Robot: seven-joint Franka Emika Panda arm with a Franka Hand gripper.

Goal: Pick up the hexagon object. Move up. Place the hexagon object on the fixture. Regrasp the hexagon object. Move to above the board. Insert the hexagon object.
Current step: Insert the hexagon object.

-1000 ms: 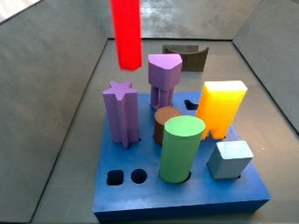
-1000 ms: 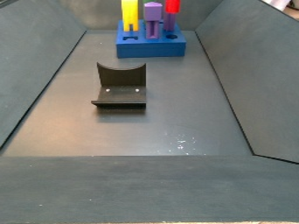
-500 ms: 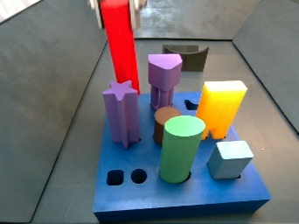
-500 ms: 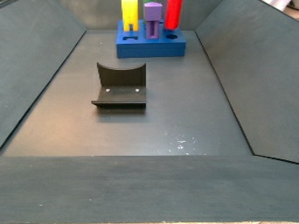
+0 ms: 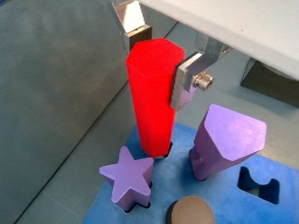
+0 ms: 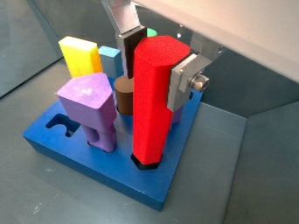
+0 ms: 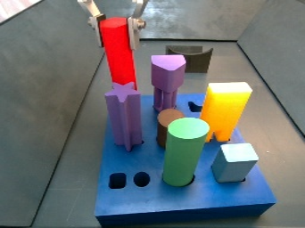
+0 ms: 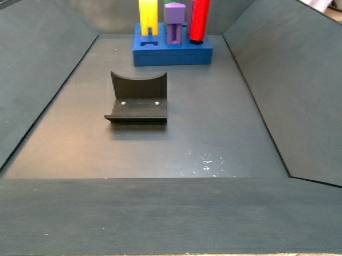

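Jaws clamped on the hexagon object (image 5: 153, 92) near its top, my gripper (image 5: 162, 52) holds it upright so its foot meets the board (image 6: 122, 179). In a side view it stands upper centre, behind the star peg (image 7: 123, 111).

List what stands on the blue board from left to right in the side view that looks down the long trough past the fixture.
On the board: yellow block → purple peg → red hexagon object, held upright by the claw, which is out of this picture but shows in a wrist view.
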